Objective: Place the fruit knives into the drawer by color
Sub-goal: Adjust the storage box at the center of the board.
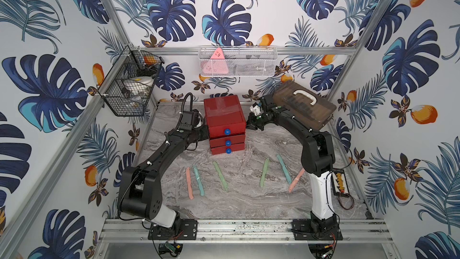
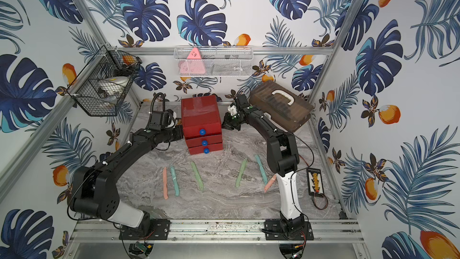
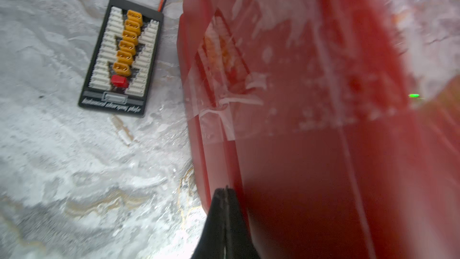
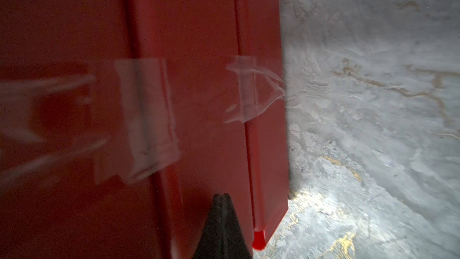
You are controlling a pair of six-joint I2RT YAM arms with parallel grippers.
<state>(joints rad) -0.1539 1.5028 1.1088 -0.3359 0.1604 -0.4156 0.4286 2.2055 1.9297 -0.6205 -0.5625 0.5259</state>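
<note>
- the left gripper (image 3: 226, 191) is clenched on nothing, tips at the left side wall of the drawer chest (image 1: 222, 113). the right gripper (image 4: 221, 196) is clenched and empty at the chest's right side wall. we cannot tell whether they touch it or are just beside it.
- all six knives lie flat in front of the chest, well apart from both grippers: left pink knife (image 1: 189, 183), left teal knife (image 1: 199, 180), left green knife (image 1: 220, 175), right green knife (image 1: 264, 172), right teal knife (image 1: 284, 171), right pink knife (image 1: 295, 183).
- their long axes run roughly outward from the chest's front, slightly fanned. we judge each arm nearer its own three.
- all three drawers look shut, with the blue knobs (image 1: 226, 131) facing the knives. we judge one must open first.
- the table (image 1: 249, 203) is flat grey marble pattern, so thin knives offer little to pinch.
- a brown-lidded case (image 1: 303, 108) crowds the chest's back-right, near the right arm.
</note>
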